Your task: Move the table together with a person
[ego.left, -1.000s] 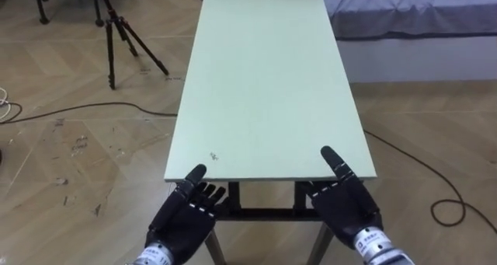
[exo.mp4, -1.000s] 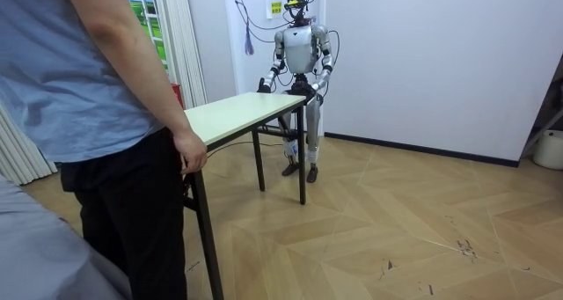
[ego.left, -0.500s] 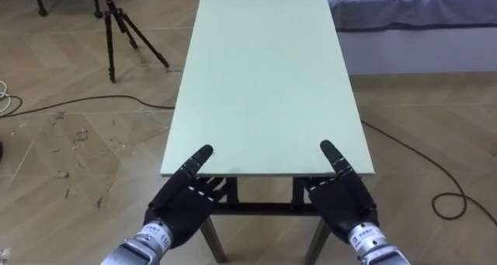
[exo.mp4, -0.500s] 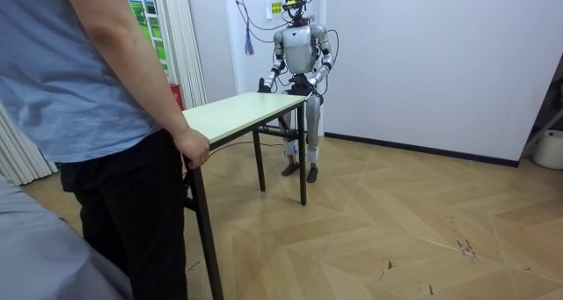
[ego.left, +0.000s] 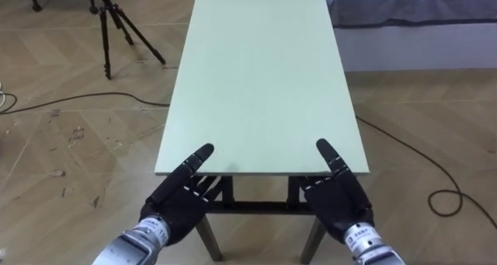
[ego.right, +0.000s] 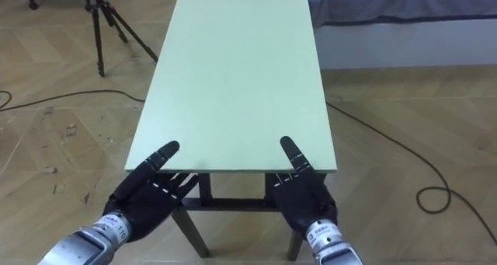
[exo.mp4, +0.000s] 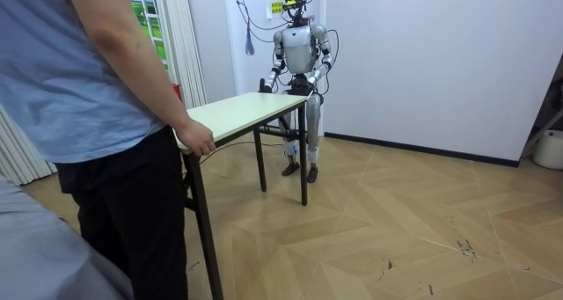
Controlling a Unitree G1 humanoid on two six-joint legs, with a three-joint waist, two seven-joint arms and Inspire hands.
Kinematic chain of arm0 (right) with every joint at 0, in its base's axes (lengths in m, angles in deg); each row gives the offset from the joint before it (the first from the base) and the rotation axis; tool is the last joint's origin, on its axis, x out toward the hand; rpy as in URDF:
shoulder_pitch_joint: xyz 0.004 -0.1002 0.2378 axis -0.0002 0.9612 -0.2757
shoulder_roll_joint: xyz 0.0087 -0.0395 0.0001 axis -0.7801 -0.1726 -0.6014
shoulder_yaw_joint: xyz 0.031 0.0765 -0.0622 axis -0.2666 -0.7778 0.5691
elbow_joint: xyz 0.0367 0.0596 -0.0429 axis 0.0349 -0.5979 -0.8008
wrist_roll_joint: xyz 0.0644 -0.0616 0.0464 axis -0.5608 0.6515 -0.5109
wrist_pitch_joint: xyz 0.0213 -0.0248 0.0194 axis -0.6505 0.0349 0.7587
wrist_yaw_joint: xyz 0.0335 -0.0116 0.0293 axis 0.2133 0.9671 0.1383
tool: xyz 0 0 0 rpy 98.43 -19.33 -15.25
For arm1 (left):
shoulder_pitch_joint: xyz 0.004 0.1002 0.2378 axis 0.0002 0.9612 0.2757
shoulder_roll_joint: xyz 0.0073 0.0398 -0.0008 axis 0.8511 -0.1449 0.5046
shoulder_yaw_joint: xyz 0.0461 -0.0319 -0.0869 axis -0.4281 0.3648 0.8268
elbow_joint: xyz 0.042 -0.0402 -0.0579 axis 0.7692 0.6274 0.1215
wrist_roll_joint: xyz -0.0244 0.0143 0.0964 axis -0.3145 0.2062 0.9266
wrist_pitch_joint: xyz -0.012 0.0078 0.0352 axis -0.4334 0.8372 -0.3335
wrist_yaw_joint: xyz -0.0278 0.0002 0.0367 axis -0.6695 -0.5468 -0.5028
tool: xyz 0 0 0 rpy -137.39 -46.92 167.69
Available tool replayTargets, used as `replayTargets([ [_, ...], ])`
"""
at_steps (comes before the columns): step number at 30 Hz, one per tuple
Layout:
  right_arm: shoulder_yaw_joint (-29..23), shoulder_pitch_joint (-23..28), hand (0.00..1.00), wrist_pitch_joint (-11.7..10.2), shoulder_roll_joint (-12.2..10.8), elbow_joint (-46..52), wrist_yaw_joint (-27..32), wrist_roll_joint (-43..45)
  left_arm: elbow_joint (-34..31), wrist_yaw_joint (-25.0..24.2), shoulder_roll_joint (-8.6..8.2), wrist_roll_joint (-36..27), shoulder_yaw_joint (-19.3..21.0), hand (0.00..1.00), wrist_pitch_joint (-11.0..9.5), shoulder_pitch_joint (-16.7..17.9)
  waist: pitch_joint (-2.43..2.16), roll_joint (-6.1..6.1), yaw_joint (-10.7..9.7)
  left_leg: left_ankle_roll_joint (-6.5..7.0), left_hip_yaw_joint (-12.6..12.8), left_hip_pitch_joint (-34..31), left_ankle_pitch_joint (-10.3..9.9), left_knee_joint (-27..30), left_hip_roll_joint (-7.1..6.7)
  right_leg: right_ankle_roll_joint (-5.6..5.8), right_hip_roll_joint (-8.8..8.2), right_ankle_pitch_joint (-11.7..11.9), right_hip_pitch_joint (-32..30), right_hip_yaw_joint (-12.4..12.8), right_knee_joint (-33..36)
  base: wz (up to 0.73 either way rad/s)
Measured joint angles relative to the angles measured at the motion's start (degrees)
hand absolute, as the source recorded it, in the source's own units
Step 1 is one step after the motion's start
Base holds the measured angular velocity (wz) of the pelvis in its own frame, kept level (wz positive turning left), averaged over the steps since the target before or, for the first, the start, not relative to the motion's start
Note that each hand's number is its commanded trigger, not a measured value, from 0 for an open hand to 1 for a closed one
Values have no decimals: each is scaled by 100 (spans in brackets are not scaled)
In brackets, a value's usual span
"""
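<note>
Gripping the far end of the table (ego.left: 260,71), which runs toward 12 o'clock, the person's hand (exo.mp4: 198,140) has just risen. The left hand (ego.left: 182,204) at 7 o'clock and the right hand (ego.left: 339,204) at 5 o'clock are open at the near edge, thumbs raised above the top. Lifting seems ready.

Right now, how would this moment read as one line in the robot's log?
left hand: at table near edge | right hand: same edge | person's hand: on far end | robot: standing at its end
</note>
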Motion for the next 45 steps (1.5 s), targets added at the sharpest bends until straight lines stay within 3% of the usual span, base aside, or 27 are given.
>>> replayTargets([
  [6,68,8,100,-37,-107,-79,483,-3,170,30,-102,6,-7,100,-4,14,38,27,36,-1,-3,-96,1,-5,-4,0,-1,0,-101,26,-13,-1],
  [31,111,-20,100,-108,-174,-80,655,190,276,104,-191,116,-7,100,17,63,22,67,25,0,-6,-38,1,-49,-19,1,1,-1,-94,124,-19,-1],
  [40,110,-43,100,-110,-200,-77,621,177,250,-30,-152,108,3,100,7,78,-65,24,21,1,-5,56,1,-12,-13,1,0,0,7,109,8,0],
  [45,109,-97,100,-131,-207,-67,616,80,213,-66,-153,108,3,100,-29,15,-86,23,-21,1,-4,64,1,-16,-2,-12,11,16,10,101,23,0],
])
